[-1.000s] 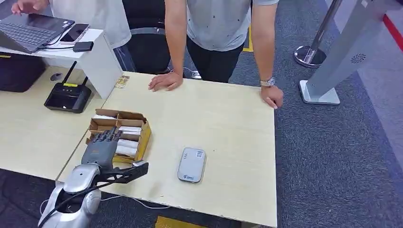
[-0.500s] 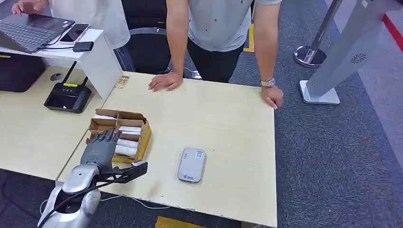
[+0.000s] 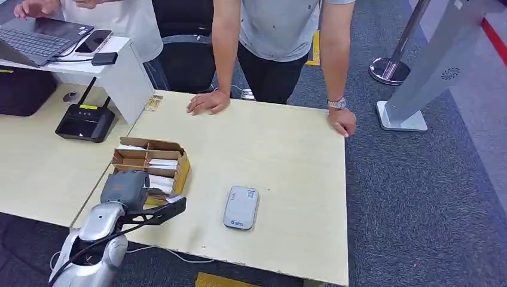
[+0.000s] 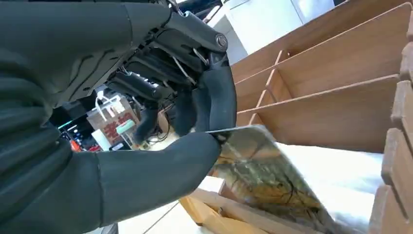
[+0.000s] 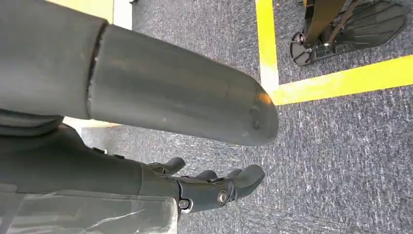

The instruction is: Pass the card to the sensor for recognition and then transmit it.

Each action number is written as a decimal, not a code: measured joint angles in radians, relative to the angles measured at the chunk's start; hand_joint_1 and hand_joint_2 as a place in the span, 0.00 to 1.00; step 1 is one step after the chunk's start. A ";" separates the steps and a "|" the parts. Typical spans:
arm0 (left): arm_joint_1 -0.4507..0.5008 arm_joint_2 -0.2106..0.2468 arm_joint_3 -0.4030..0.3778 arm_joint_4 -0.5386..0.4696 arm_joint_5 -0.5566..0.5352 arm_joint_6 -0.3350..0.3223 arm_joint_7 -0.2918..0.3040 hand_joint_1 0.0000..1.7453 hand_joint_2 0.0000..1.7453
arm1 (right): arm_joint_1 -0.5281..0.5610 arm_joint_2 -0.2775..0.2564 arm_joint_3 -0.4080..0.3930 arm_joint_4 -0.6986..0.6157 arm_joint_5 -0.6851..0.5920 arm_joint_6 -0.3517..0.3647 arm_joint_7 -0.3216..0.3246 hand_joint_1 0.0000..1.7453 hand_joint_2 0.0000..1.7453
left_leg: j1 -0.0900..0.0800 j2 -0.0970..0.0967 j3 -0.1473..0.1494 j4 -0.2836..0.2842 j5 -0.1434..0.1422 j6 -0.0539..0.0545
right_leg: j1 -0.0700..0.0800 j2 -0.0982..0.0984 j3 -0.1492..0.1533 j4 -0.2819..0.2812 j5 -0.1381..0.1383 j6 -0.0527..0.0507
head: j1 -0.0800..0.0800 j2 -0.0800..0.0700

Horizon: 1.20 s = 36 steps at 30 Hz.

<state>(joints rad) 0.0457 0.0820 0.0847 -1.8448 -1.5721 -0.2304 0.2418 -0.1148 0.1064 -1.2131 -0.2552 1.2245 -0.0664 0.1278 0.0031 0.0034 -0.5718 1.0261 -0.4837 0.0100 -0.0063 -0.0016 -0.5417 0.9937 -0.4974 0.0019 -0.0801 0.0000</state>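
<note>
Writing first: the grey sensor (image 3: 241, 207) lying flat on the pale table (image 3: 281, 161) carries a small label patch near its far end and a small blue mark near its near end, neither legible from the head view; I can read no other brand or text. My left hand (image 3: 124, 187) is over the near part of the cardboard box (image 3: 150, 167), which stands at the left edge of the table and is split by partitions into compartments holding white cards. In the left wrist view my thumb (image 4: 160, 168) presses on one face of a card (image 4: 272, 183) and my dark fingers (image 4: 216, 97) curl down to its opposite side, so I am pinching the card by one end; the rest of it juts out past my fingertips toward the box's brown partitions. The card's face shows a blurred brown and green picture; no lettering is readable. I cannot tell whether its far end touches the box. The sensor lies well apart from the box, to the right. My right hand (image 5: 204, 187) hangs over grey carpet (image 5: 341, 146) with yellow floor lines (image 5: 336, 78), fingers loosely parted and grasping nothing. A person (image 3: 281, 36) leans on the far edge of the table with both hands. A black router (image 3: 85, 121) sits on the neighbouring desk at left, with a laptop (image 3: 39, 36) and a phone (image 3: 94, 42) on a raised white stand behind it.
</note>
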 joint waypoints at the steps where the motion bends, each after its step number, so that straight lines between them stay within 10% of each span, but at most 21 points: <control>1: -0.001 0.000 0.000 0.000 0.000 0.000 0.002 1.00 1.00 | 0.000 0.000 0.000 0.000 0.000 0.000 0.000 0.00 0.00 | 0.000 0.000 0.000 0.000 0.000 0.000 | 0.000 0.000 0.000 0.000 0.000 0.000 | 0.000 0.000; 36: -0.184 -0.037 0.032 0.000 0.012 0.048 -0.138 1.00 1.00 | 0.000 0.000 0.000 0.000 -0.003 0.000 -0.006 0.00 0.00 | 0.000 0.000 0.000 0.000 0.000 0.000 | 0.000 0.000 0.000 0.000 0.000 0.000 | 0.000 0.000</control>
<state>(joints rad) -0.1379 0.0454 0.1164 -1.8448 -1.5598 -0.1823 0.1038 -0.1146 0.1064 -1.2127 -0.2548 1.2219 -0.0668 0.1221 0.0033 0.0031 -0.5717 1.0261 -0.4834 0.0096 -0.0063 -0.0019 -0.5414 0.9940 -0.4973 0.0019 -0.0801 0.0004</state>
